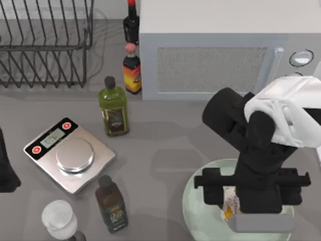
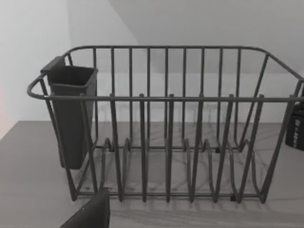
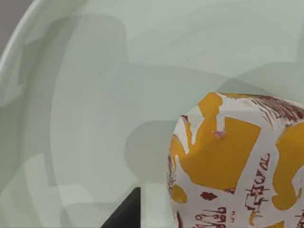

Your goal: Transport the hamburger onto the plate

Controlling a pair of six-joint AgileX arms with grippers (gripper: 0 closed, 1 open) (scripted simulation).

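Hovering our right jaws [image 1: 231, 205] over the large pale mint-green plate [image 1: 200, 211], clamped on the small orange-and-white wrapped hamburger [image 3: 237, 166]; releasing high could roll it off.

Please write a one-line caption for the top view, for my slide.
Right gripper over the mint-green plate with the hamburger; left arm parked at the table's left edge.

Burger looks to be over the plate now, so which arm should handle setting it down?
Right. The right gripper hangs directly over the plate with the hamburger at its fingers. The left arm is parked at the table's left edge, facing the dish rack.
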